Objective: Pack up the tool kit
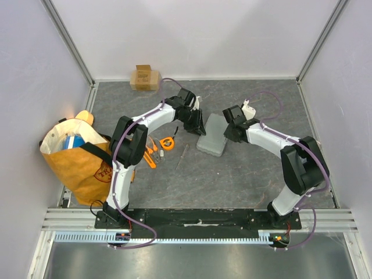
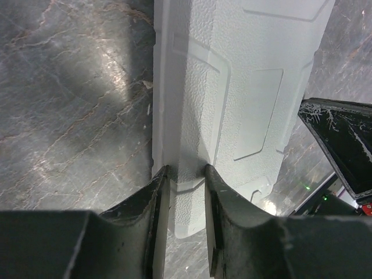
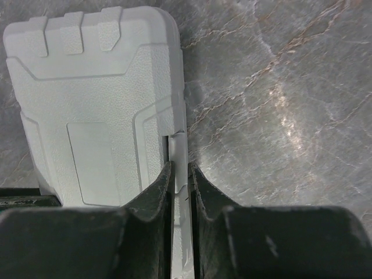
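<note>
Holds flat grey textured plastic hinged case [image 1: 212,135], lying shut mid-table, by opposite side rims: left gripper [image 2: 186,170] clenched on one lip, right gripper [image 3: 181,165] on a thin edge tab, probably to open it for orange-and-black hand tools [image 1: 150,156] loose alongside

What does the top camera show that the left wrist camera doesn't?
Only the top view: the cardboard box, the yellow bag, and the orange tape measure and pliers lying loose on the table. Only the left wrist view: the left gripper pinching the grey case at its side edge, seen close up. Both: the grey case and the dark table under it.
</note>
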Controlling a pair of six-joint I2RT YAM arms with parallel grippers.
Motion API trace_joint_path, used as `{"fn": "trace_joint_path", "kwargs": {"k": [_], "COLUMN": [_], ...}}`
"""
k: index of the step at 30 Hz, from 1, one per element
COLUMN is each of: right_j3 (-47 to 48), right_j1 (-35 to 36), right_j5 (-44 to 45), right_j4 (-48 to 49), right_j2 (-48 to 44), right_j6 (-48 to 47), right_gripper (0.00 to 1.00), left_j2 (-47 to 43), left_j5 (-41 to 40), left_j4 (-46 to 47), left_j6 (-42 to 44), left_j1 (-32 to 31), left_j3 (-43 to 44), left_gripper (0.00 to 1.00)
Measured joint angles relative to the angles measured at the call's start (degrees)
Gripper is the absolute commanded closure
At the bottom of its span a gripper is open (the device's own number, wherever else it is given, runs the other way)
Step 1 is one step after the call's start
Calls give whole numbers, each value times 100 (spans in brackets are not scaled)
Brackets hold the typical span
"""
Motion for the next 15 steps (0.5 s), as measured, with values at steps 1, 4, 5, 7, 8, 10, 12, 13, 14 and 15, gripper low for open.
{"fn": "trace_joint_path", "kwargs": {"k": [1,4,5,7,8,10,12,13,14,15], "right_j3": [2,15,22,20,-20,-111,-153,-155,-155,-155], "right_j1": [15,39,44,26,-11,-96,-153,-162,-162,-162], "right_j5": [101,398,505,863,1047,1294,1460,1521,1547,1552], "right_j4": [-7,-70,-105,-435,-688,-1154,-1508,-1650,-1740,-1790], "right_j2": [4,9,9,15,55,181,273,282,260,203], "right_j6": [-4,-22,-35,-168,-249,-365,-437,-468,-509,-538], "right_gripper": [82,81,82,82,82,81,80,77,74,69], "left_j2": [57,197,227,240,247,267,280,284,284,284], "left_j5": [-2,-24,-31,-116,-142,-149,-149,-144,-142,-136], "left_j4": [-103,-291,-321,-398,-424,-476,-505,-520,-522,-520], "left_j6": [-24,-98,-129,-155,-170,-192,-201,-201,-201,-203], "left_j1": [-13,-59,-87,-111,-116,-118,-118,-118,-118,-118], "left_j3": [105,354,407,463,481,525,551,566,568,568], "left_gripper": [69,70,70,71,72,72,72,71,70,68]}}
